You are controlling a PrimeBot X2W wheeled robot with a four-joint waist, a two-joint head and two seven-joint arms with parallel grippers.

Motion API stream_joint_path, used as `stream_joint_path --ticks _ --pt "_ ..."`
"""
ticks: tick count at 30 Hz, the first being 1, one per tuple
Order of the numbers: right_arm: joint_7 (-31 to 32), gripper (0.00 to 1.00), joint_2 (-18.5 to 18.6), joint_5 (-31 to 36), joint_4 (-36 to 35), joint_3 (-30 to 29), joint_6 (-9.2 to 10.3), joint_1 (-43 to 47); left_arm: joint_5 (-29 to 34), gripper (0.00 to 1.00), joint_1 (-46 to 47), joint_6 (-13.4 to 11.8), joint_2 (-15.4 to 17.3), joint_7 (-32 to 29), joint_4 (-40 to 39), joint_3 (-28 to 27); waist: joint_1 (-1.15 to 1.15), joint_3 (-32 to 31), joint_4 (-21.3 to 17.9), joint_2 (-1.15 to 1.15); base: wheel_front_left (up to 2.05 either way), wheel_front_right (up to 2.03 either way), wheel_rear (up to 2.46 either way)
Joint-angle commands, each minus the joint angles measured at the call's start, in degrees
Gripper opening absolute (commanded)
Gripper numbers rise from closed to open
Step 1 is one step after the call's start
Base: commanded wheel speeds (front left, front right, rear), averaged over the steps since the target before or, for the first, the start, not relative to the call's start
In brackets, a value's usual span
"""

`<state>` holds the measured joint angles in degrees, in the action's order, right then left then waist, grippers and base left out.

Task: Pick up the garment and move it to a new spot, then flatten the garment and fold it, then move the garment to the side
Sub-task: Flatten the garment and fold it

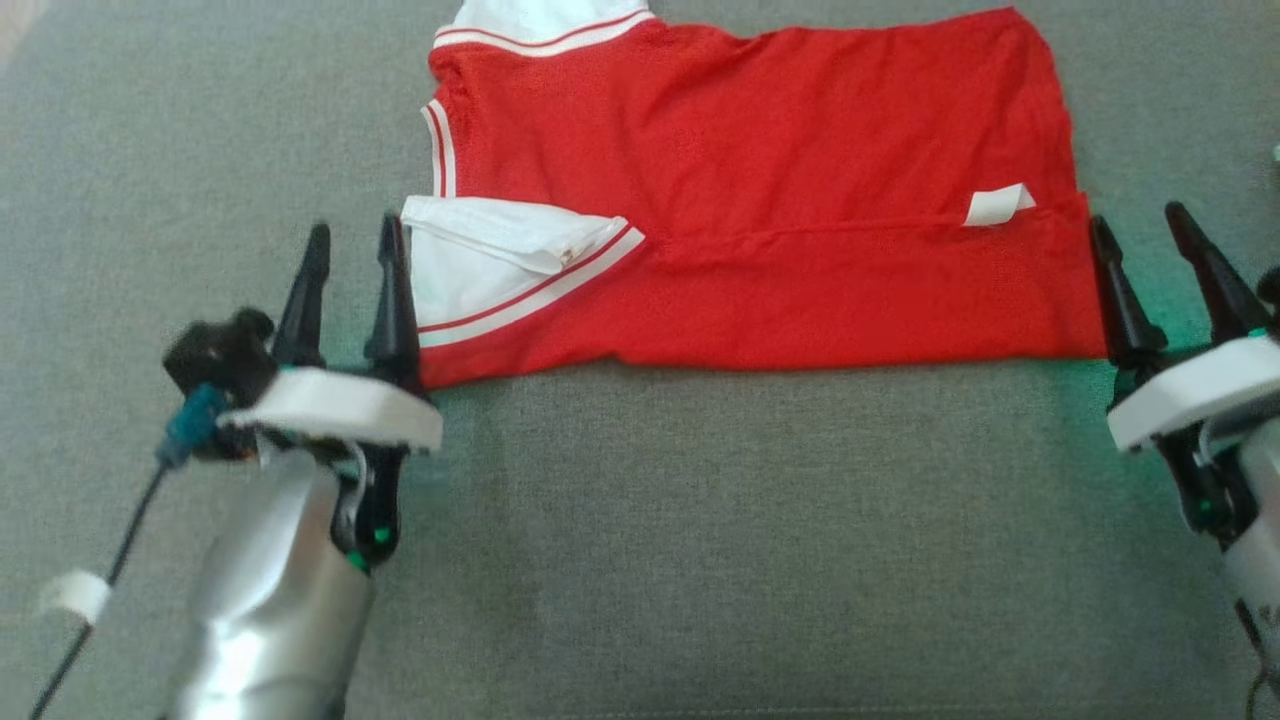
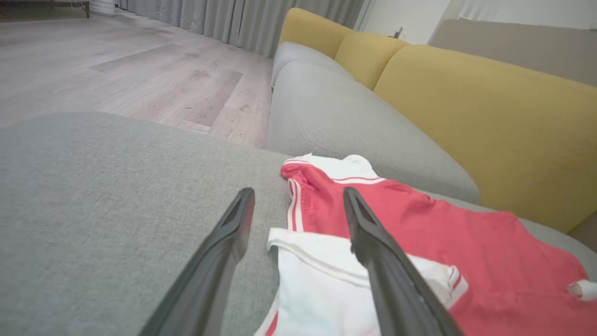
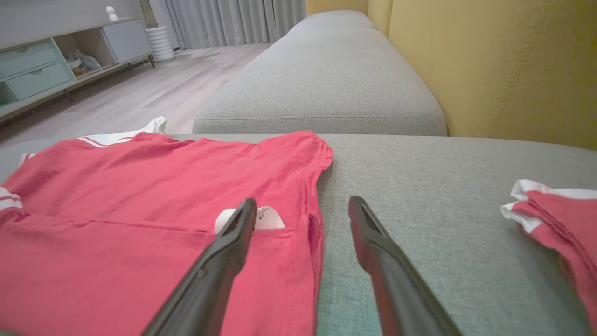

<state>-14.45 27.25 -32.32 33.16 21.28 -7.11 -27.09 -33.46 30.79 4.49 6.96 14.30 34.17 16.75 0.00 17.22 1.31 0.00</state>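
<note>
A red garment (image 1: 760, 190) with white striped trim lies partly folded on the grey cushion (image 1: 700, 540); its near strip is folded over, and a white label (image 1: 998, 204) shows near its right end. My left gripper (image 1: 358, 236) stands open at the garment's left edge, beside the white sleeve (image 1: 500, 250), with nothing between its fingers. In the left wrist view the gripper (image 2: 298, 193) straddles the garment's (image 2: 419, 224) left edge. My right gripper (image 1: 1140, 222) is open just off the garment's right edge. The right wrist view has the gripper (image 3: 303, 203) over the right hem of the garment (image 3: 154, 186).
A second red and white piece of cloth (image 3: 555, 210) lies to the right on the cushion. Yellow backrests (image 2: 489, 112) stand behind the seat. Another grey cushion (image 3: 326, 79) adjoins beyond, with wooden floor (image 2: 116, 65) and a cabinet (image 3: 56, 56) further off.
</note>
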Motion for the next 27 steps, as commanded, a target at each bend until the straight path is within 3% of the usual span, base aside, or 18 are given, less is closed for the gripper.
stream_joint_path --ticks 1,11,17,18,21,22,27 --pt "-0.54 1.00 0.78 0.14 -1.46 0.16 -0.37 1.81 0.80 1.00 -0.83 -0.37 1.69 0.64 -1.19 -1.57 0.00 -0.60 -0.08 0.00 0.00 0.00 0.00" --pt "-0.54 1.00 0.40 1.12 -4.86 -2.39 -0.37 6.94 7.71 1.00 -7.90 -5.72 2.81 -0.64 5.97 0.62 0.00 -1.85 -1.28 0.00 0.00 0.00 0.00" --pt "-0.54 1.00 0.24 0.75 -4.79 -1.89 -0.37 7.10 8.54 1.00 -5.53 -5.16 2.86 -1.04 10.31 2.06 0.00 -1.11 -1.95 0.00 0.00 0.00 0.00" --pt "-0.54 1.00 0.28 0.69 -4.73 -1.86 -0.37 7.07 8.71 0.89 -5.12 -4.81 2.79 -0.97 10.65 2.41 0.00 -1.03 -1.98 0.00 0.00 0.00 0.00" --pt "-0.54 1.00 0.31 0.58 -4.41 -1.82 -0.37 7.06 9.20 0.31 -4.17 -3.59 2.56 -0.77 11.55 3.50 0.00 -0.97 -1.95 0.00 0.00 0.00 0.00" --pt "-0.54 1.00 0.30 0.56 -4.23 -1.72 -0.37 7.08 9.33 0.00 -3.97 -3.04 2.50 -0.75 11.84 3.92 0.00 -1.01 -1.90 0.00 0.00 0.00 0.00" --pt "-0.54 1.00 -0.15 0.30 -2.81 -0.79 -0.37 6.94 9.77 0.00 -3.73 -1.39 2.54 -0.22 12.09 5.11 0.00 -1.59 -1.40 0.00 0.00 0.00 0.00"
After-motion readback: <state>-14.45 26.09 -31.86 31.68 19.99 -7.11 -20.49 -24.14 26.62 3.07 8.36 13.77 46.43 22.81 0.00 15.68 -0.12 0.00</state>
